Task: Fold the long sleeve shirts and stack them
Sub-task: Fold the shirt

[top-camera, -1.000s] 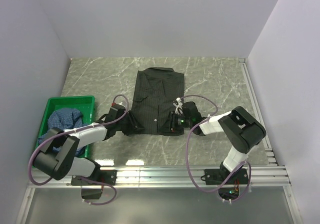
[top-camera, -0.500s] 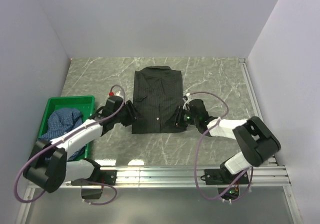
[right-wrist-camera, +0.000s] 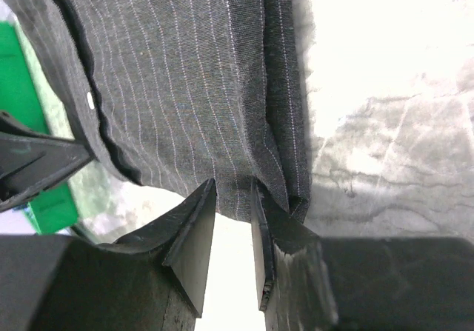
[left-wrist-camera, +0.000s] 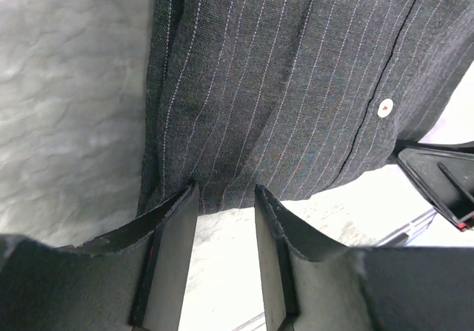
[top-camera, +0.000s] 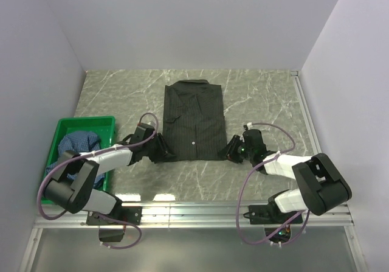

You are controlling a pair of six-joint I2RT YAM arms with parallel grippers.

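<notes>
The black pinstriped long sleeve shirt (top-camera: 193,121) lies folded flat at the middle of the table, collar at the far end. My left gripper (top-camera: 166,156) sits low at its near left corner. In the left wrist view that gripper (left-wrist-camera: 226,190) is open, its tips at the hem (left-wrist-camera: 244,190), with bare table between the fingers. My right gripper (top-camera: 230,152) is at the near right corner. Seen from the right wrist, it (right-wrist-camera: 232,185) is open too, the hem (right-wrist-camera: 233,198) just reaching between its tips. The blue checked shirt (top-camera: 78,143) lies crumpled in the crate.
The green plastic crate (top-camera: 85,121) stands at the left, close to my left arm. White walls close in the table on three sides. A metal rail (top-camera: 231,210) runs along the near edge, and another (top-camera: 307,126) along the right side.
The left gripper has stayed at the shirt's near hem. The right gripper moved right. The shirt's near edge now lies flat.
</notes>
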